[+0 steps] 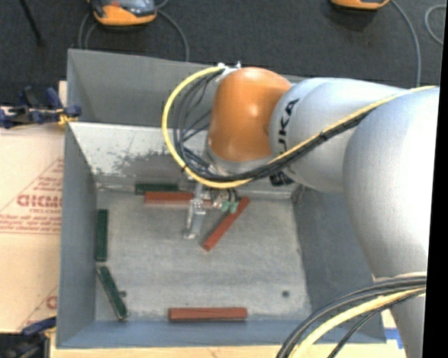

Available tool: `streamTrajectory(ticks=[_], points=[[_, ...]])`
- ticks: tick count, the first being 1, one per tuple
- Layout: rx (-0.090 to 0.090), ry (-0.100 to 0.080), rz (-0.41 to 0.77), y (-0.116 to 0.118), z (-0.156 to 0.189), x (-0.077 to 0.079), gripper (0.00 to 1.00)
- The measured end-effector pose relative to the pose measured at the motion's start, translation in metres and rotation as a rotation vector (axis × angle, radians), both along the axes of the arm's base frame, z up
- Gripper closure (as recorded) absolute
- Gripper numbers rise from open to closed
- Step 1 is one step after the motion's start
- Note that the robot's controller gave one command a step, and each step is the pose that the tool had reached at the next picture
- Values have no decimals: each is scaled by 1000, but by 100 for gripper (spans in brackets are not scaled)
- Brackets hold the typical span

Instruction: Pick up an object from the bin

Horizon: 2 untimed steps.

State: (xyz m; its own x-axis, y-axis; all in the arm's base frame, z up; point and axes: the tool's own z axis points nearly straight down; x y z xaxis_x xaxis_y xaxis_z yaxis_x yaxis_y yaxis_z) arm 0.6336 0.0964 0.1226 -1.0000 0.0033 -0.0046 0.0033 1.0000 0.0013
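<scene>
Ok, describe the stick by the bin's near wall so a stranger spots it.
Find the near wall of the grey bin, lowest in the view. A red-brown stick lies flat along it. Its nearest neighbours, by the left wall, are green sticks.

The bin floor's [202, 276] middle lies open; green bars [101, 235] crowd its left wall.

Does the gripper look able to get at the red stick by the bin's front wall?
Probably yes: the red stick lies alone on bare floor, nothing on it, though the front wall is close. The gripper hangs mid-bin.
</scene>
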Motion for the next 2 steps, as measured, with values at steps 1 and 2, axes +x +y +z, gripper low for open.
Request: streamTrajectory(ticks=[1, 2], points=[[-6, 0, -21, -13, -20, 3, 0], [4, 0, -55, 10, -32, 6, 0]])
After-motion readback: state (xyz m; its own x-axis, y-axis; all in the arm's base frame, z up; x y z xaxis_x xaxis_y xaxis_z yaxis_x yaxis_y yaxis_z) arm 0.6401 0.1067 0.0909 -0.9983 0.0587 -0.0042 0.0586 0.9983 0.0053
